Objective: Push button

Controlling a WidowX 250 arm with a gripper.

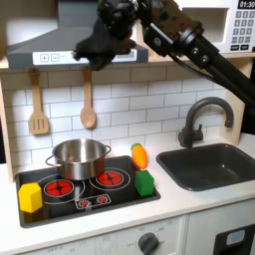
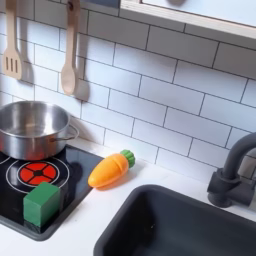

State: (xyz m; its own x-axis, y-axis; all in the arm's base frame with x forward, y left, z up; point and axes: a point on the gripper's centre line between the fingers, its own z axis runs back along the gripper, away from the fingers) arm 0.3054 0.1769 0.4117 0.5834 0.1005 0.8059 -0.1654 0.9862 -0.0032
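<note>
The grey range hood [image 1: 60, 45] hangs at the first exterior view's upper left, with a row of small pale buttons [image 1: 55, 57] on its front strip. My black gripper [image 1: 88, 47] is against the hood's front, just right of and slightly above those buttons, with the arm [image 1: 189, 45] reaching in from the upper right. Its fingers merge into a dark shape, so I cannot tell whether they are open or shut. Nothing shows in its grasp.
A steel pot [image 1: 78, 157] sits on the toy stove [image 1: 85, 189], with a yellow block [image 1: 30, 196], a green block [image 2: 42, 205] and a carrot [image 2: 108, 170] around it. A spatula [image 1: 38, 105] and spoon [image 1: 88, 100] hang below the hood. The faucet [image 1: 199, 120], sink [image 1: 214, 164] and microwave keypad [image 1: 242, 25] lie right.
</note>
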